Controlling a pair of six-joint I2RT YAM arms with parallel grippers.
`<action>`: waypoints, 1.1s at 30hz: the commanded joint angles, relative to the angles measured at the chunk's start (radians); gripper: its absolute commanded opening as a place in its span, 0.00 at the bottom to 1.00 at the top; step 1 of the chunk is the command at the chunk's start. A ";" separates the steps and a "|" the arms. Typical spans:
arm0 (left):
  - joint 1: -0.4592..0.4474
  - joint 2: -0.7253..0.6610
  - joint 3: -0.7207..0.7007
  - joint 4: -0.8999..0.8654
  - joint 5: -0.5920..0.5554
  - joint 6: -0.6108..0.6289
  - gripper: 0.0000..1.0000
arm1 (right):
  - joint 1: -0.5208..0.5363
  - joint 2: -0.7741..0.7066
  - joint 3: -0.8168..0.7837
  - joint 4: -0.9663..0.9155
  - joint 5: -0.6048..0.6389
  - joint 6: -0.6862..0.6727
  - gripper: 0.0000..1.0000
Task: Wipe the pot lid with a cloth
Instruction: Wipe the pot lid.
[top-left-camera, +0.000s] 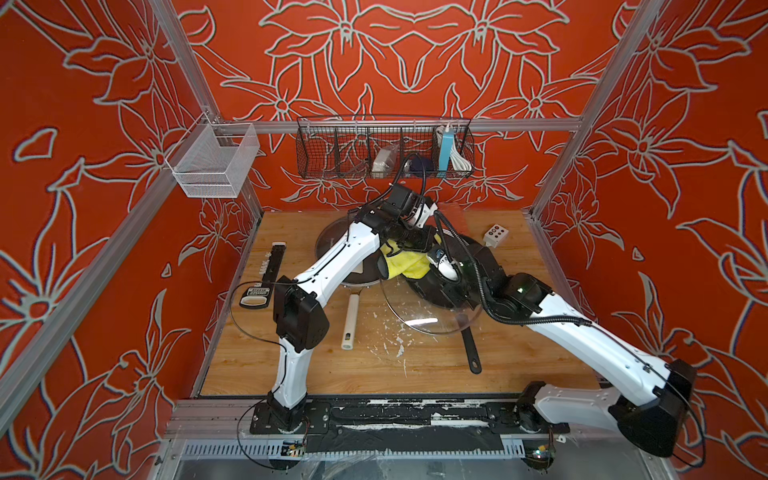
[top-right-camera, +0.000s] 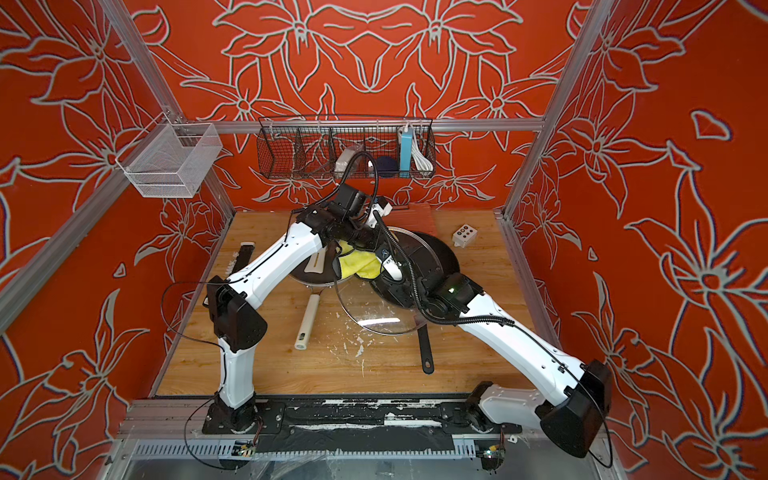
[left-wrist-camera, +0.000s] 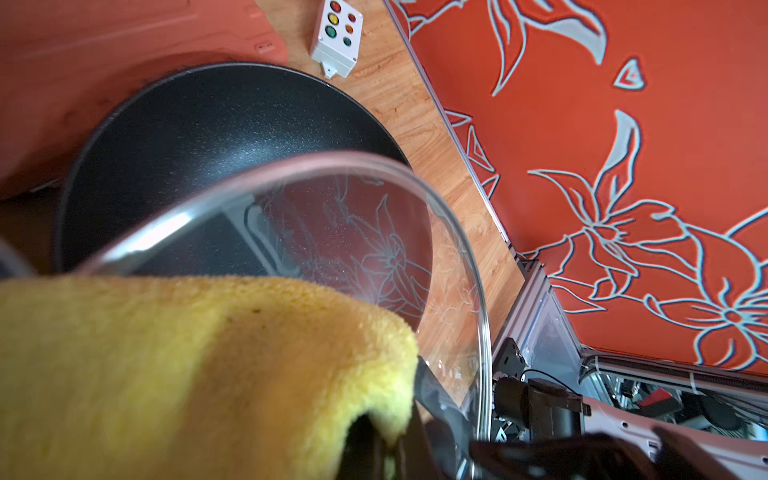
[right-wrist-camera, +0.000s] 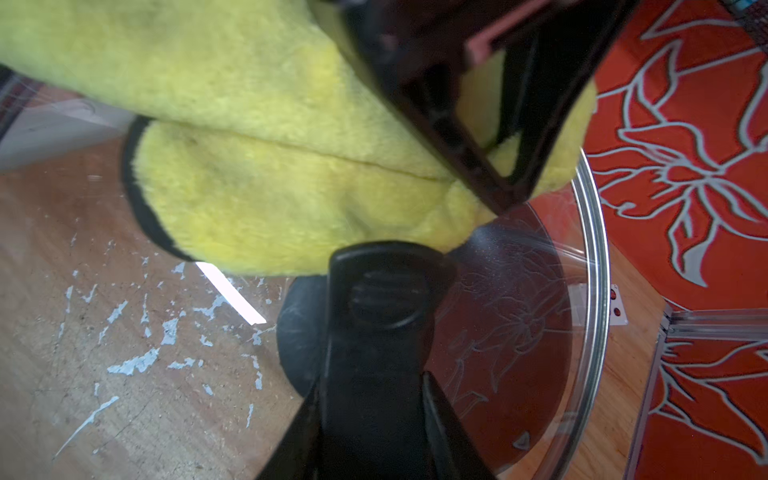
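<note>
The pot lid (top-left-camera: 428, 307) (top-right-camera: 374, 309) is clear glass with a metal rim and hangs tilted above the wooden table. My right gripper (right-wrist-camera: 374, 386) (top-left-camera: 441, 286) is shut on its black handle (right-wrist-camera: 376, 307). The fluffy yellow cloth (top-left-camera: 405, 264) (top-right-camera: 359, 266) (right-wrist-camera: 270, 166), edged in black, is folded and pressed against the lid's far part. My left gripper (left-wrist-camera: 390, 453) (top-left-camera: 411, 244) is shut on the cloth (left-wrist-camera: 187, 374). In the left wrist view the lid (left-wrist-camera: 374, 232) shows beyond the cloth, with faint streaks on the glass.
A black pan (left-wrist-camera: 208, 137) (top-left-camera: 478, 257) sits under the lid, its handle (top-left-camera: 471, 353) pointing toward the front. Left of it lies a second pan with a cream handle (top-left-camera: 349, 320). Also here: a button box (top-left-camera: 495, 236), a black tool (top-left-camera: 266, 274), a wire basket (top-left-camera: 384, 151), a mesh basket (top-left-camera: 216, 160).
</note>
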 joint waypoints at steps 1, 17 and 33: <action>-0.003 -0.074 -0.068 -0.004 -0.042 0.005 0.00 | -0.007 -0.038 0.098 0.235 0.125 0.060 0.00; -0.034 -0.353 -0.553 0.311 -0.132 -0.217 0.00 | -0.013 0.036 0.155 0.294 0.241 0.148 0.00; -0.090 -0.435 -0.705 0.555 -0.379 -0.442 0.00 | -0.022 0.024 0.123 0.312 0.240 0.241 0.00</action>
